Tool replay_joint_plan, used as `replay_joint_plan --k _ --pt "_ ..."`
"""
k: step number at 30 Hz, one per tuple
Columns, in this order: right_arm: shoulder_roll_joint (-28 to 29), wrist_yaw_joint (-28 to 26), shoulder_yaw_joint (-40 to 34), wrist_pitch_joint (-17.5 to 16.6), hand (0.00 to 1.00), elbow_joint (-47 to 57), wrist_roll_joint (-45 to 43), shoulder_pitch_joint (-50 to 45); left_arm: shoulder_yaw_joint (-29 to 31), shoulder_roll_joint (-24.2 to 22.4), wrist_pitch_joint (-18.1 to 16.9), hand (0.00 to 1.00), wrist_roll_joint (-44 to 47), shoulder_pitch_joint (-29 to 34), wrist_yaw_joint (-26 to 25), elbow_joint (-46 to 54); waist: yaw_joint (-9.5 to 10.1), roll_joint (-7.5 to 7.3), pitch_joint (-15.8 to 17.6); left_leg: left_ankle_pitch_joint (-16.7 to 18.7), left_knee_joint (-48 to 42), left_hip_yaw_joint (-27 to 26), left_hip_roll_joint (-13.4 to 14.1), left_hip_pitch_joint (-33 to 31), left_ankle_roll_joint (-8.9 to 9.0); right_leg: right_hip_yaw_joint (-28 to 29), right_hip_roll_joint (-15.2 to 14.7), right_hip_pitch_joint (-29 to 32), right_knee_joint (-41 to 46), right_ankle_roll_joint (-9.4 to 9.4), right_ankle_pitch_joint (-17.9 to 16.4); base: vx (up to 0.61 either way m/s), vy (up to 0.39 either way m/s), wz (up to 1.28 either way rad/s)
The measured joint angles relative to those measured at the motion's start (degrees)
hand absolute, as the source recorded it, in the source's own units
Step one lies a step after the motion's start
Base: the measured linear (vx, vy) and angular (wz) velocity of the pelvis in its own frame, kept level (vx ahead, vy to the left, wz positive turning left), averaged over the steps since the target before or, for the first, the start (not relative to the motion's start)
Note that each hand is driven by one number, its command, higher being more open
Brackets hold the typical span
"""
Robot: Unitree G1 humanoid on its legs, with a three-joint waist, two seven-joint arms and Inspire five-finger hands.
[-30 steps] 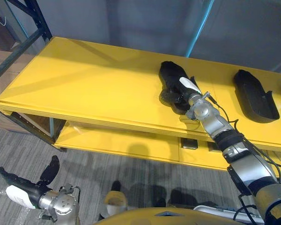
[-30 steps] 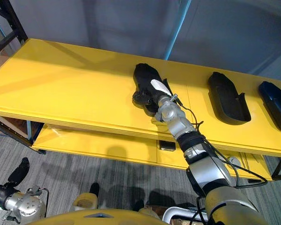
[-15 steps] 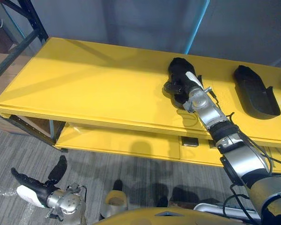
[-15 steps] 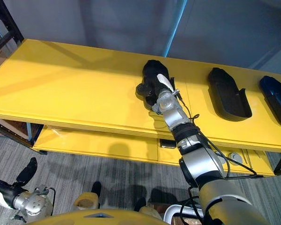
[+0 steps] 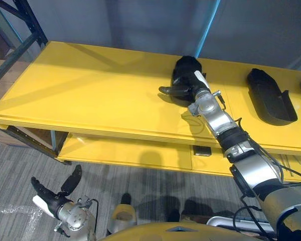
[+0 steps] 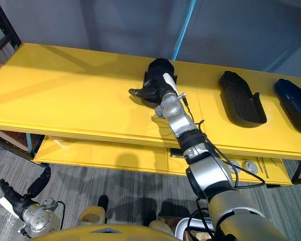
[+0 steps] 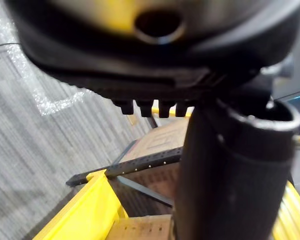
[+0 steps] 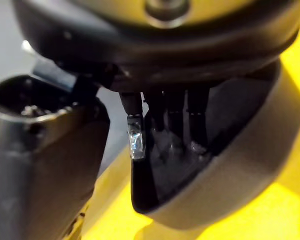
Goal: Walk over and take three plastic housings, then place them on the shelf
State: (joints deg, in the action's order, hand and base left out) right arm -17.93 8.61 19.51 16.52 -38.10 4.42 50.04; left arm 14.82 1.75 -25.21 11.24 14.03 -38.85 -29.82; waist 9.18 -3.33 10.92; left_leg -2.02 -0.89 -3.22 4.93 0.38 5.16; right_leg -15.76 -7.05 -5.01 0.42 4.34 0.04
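Fingers [image 5: 166,91] straight, right hand [image 5: 188,92] against smooth, hollow black housing [image 5: 185,68].

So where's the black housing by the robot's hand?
The black housing lies on the top yellow shelf in both eye views, at the right hand, left of two other housings.

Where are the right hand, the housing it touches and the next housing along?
right hand [image 5: 184,92], left eye view, on its palm.
touched housing [image 5: 185,67], left eye view, on its far end.
next housing [image 5: 269,98], left eye view, on its hollow middle.
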Motion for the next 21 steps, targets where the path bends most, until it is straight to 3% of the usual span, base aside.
replay_joint_plan --k 4,8,14,21 --pt "-0.46 0.72 -2.74 -0.01 1.00 0.43 4.40 1.16 -0.86 0.00 -0.16 1.00 0.10 0.09 1.79 0.00 -0.29 0.03 0.01 0.02 -0.07 -0.27 0.05 0.03 0.01 0.30 0.08 -0.06 -0.43 0.12 0.12 0.01 -0.003 -0.04" --pt "-4.85 0.44 -3.26 -0.53 1.00 4.60 7.25 1.74 -0.93 0.01 -0.34 1.00 1.84 0.41 2.82 -0.05 -1.11 0.03 0.01 0.17 -0.07 -0.47 0.04 0.04 0.00 0.48 0.10 -0.02 -0.60 0.17 0.15 0.00 0.001 -0.01" --pt "-10.63 -7.22 -3.25 -0.26 1.00 9.55 8.79 2.69 -0.99 0.01 -0.36 1.00 2.23 1.64 3.31 -0.10 -2.37 0.15 -0.06 1.18 -1.03 -1.99 0.30 0.35 -0.09 1.98 0.21 0.08 -0.64 0.21 0.18 0.00 0.004 -0.13" --pt "-11.17 -16.11 -0.60 -1.98 1.00 9.83 11.10 2.41 -1.07 0.03 -0.65 1.00 2.21 1.02 3.41 -1.68 -3.72 0.47 -0.21 1.23 -1.00 -2.97 0.75 0.38 -0.03 3.12 0.63 0.78 -0.52 0.14 0.30 -0.01 -0.003 -0.08"
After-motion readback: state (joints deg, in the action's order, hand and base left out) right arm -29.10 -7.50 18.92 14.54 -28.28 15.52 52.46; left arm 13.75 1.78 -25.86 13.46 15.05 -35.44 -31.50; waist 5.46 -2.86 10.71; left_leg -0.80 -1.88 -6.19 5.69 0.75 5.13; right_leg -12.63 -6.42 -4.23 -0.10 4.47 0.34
